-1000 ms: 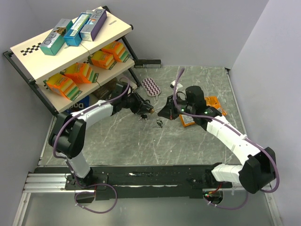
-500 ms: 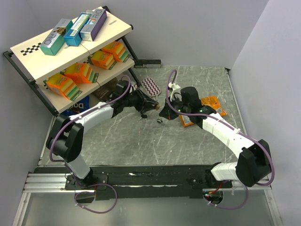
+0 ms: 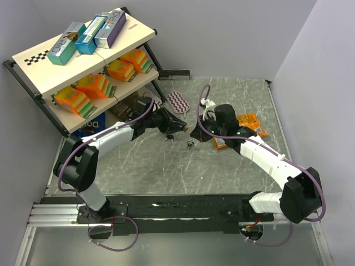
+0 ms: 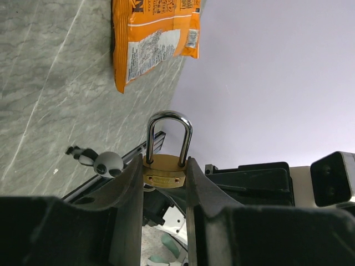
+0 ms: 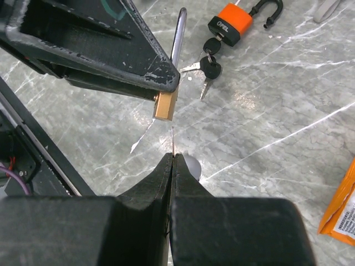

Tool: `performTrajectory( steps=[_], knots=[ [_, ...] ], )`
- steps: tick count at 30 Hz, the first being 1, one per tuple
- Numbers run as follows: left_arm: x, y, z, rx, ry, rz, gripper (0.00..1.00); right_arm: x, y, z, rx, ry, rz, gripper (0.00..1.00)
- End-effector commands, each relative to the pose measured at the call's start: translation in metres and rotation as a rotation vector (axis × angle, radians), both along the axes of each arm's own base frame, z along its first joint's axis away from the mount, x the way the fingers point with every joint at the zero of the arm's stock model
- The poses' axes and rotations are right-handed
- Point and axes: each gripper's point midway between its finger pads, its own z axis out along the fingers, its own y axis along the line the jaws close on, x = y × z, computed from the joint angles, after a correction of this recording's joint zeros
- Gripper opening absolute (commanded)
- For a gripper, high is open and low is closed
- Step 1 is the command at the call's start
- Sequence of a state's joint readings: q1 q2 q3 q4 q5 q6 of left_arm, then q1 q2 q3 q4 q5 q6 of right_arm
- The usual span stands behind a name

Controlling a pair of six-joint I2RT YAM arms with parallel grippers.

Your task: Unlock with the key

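Note:
My left gripper (image 3: 178, 125) is shut on a small brass padlock (image 4: 164, 169) and holds it above the table, its steel shackle (image 4: 169, 130) closed and pointing away from the gripper. In the right wrist view the padlock's body (image 5: 165, 104) sticks out from the left gripper's fingers (image 5: 111, 50). My right gripper (image 5: 172, 158) is shut on a thin key (image 5: 173, 141), whose blade points at the underside of the padlock, a short gap away. A grey ball (image 5: 191, 164) on the key's ring hangs beside the right gripper's fingertips. The two grippers face each other in the top view, the right gripper (image 3: 195, 133) right of the left.
An open orange padlock (image 5: 231, 25) with black keys (image 5: 211, 66) lies on the marble table beyond the brass one. Orange snack packets (image 3: 247, 124) lie under the right arm. A striped pad (image 3: 178, 101) and a stocked shelf (image 3: 83, 55) stand at the back left.
My left gripper has shifted the brass padlock a little to the right, toward the right gripper. The right gripper has made only small adjustments with the key.

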State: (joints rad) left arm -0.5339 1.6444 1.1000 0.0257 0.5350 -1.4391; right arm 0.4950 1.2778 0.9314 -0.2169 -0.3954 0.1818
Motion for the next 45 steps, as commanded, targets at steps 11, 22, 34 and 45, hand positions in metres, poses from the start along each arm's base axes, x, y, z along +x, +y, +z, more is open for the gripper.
performTrajectory(
  steps=[11, 22, 34, 45],
  knots=[
    [-0.004, -0.008, 0.033, -0.073, -0.052, -0.01, 0.01, 0.004, 0.003, 0.027, 0.047, -0.104, 0.007, 0.0],
    [-0.008, -0.01, 0.034, -0.073, -0.055, -0.018, 0.01, 0.007, 0.004, 0.03, 0.05, -0.112, -0.009, 0.0],
    [-0.011, -0.013, 0.031, -0.071, -0.047, -0.028, 0.01, 0.008, 0.001, 0.035, 0.059, -0.137, -0.024, 0.0],
    [-0.012, -0.015, 0.033, -0.07, -0.052, -0.033, 0.01, 0.013, -0.002, 0.033, 0.044, -0.134, -0.053, 0.0]
  ],
)
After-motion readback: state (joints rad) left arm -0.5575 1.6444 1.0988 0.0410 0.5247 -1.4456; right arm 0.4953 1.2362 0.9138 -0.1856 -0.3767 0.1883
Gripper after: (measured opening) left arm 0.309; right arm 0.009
